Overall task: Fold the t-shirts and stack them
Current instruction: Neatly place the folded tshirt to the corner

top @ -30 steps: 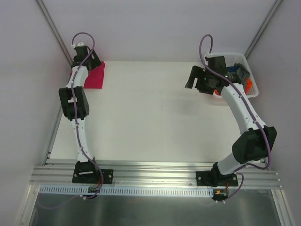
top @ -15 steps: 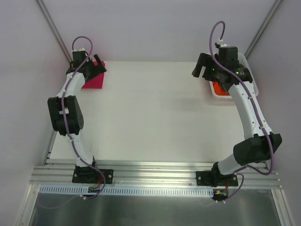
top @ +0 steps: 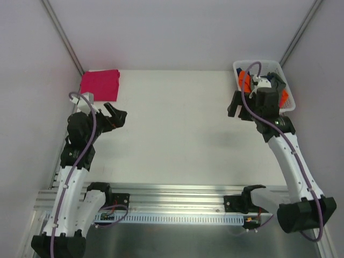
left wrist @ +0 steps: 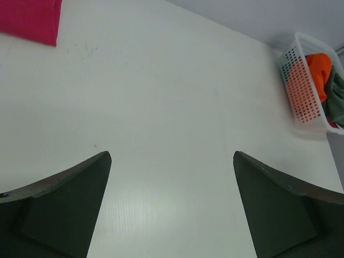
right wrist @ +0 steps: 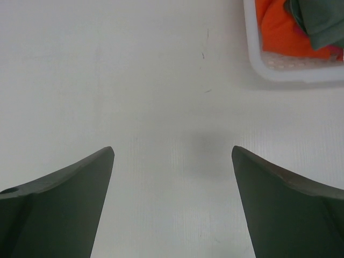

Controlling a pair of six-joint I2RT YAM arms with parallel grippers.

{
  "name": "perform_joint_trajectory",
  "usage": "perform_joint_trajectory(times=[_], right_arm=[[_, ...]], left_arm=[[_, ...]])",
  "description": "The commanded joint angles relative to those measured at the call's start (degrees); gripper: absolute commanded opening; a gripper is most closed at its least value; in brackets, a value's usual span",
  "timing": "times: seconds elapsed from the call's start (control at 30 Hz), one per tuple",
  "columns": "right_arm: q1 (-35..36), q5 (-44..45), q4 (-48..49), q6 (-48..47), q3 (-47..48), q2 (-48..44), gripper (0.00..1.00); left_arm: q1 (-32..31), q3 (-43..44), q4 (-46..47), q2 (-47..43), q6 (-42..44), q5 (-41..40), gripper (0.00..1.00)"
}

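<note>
We see a plain white surface (top: 172,134) closed in by pale walls, with a metal rail (top: 177,194) along its near edge where both arms are bolted. At the far left corner lies the pink t-shirt (top: 100,85), folded into a flat square, nothing on it or touching it. At the far right corner stands a white basket (top: 257,61). In it we make out the orange t-shirt (right wrist: 277,32), the grey t-shirt (right wrist: 317,21) bunched against it, and a small patch of the dark blue t-shirt (top: 278,80).

The left tool (left wrist: 171,156) hangs over bare surface near the left edge, on the near side of the pink t-shirt and apart from it. Its fingers are spread wide with nothing between them. The right tool (right wrist: 172,150) is also spread wide and holds nothing. It hangs over bare surface just beside the basket's near left corner.

A second ago the left arm reached out over the pink t-shirt and hid part of it, and the right arm was bent over the basket. Both have since drawn back toward us. The pink t-shirt lies where it lay.
</note>
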Motion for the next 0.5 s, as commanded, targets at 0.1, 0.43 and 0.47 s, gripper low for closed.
perform_joint_trajectory(times=[0.1,0.43,0.47], right_arm=[[-0.1,1.9,6.5,5.4,-15.1,-13.1,0.97],[-0.2,-1.5,11.5,6.9,-22.2,-16.2,0.97],[0.0,-1.5,11.6,7.0,-22.2,-16.5,0.97]], left_arm=[[0.1,-11.1,-3.2,-9.2,-4.6,-5.7,0.99],[0.1,-9.1,-4.0,-5.9,-3.9,-2.5,0.99],[0.1,-9.2,-3.9,-5.8,-3.9,-2.7,0.99]])
